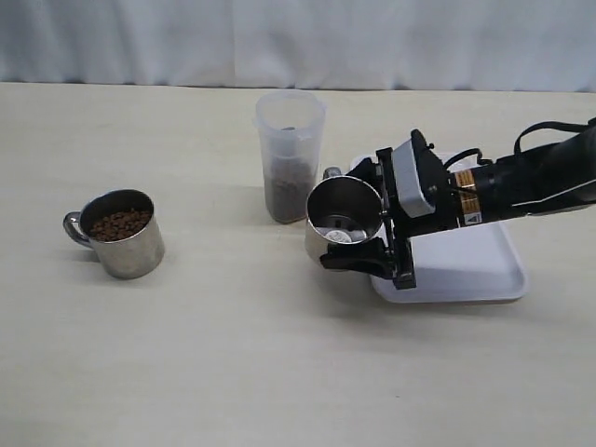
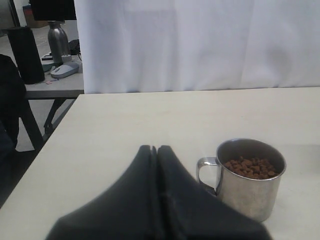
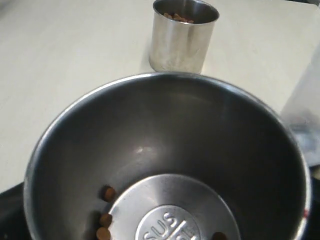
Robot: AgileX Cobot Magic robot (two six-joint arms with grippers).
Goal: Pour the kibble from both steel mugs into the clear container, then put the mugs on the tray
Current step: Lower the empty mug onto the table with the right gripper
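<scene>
My right gripper (image 1: 365, 218) is shut on one steel mug (image 1: 343, 222) and holds it roughly upright beside the clear container (image 1: 290, 154), at the tray's (image 1: 470, 270) left edge. Brown kibble (image 1: 287, 191) fills the container's lower part. In the right wrist view this mug (image 3: 165, 150) fills the picture; only a few pellets (image 3: 106, 193) lie inside, and my fingers show partly at its sides. The other steel mug (image 1: 119, 233) stands upright at the left, full of kibble (image 1: 119, 223). My left gripper (image 2: 155, 150) is shut on nothing, raised above the table.
A white curtain (image 1: 298, 37) hangs behind the table's far edge. In the left wrist view the table's side edge (image 2: 55, 135) shows, with a desk and clutter (image 2: 55, 70) beyond it. The second mug (image 3: 182, 35) and the container's wall (image 3: 307, 110) show past the held mug.
</scene>
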